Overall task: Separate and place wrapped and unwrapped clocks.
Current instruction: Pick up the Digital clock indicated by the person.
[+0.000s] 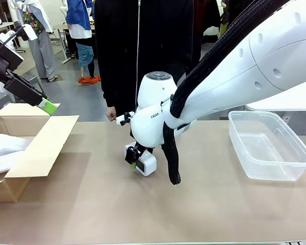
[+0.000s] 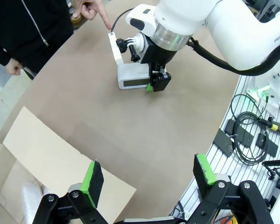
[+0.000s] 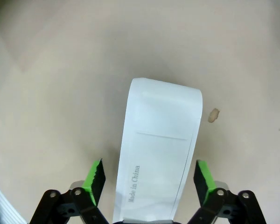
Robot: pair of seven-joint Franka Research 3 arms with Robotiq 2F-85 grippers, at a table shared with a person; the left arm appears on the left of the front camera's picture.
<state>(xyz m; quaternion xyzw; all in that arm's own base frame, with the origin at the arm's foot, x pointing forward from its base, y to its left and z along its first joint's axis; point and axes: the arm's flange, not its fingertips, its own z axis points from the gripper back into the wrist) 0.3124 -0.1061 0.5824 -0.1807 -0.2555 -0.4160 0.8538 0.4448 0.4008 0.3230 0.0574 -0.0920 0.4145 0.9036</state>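
Our right gripper (image 3: 148,179) has its jaws apart around the bare clock (image 3: 158,149), not yet clamped; if they close off-centre, the clock may twist away.

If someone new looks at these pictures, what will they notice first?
First, the big white right arm at mid-table, its right gripper lowered around the bare white clock, pads on each side but not yet touching. Then the open cardboard box at the left, the left gripper open above it, and the clear plastic bin at the right.
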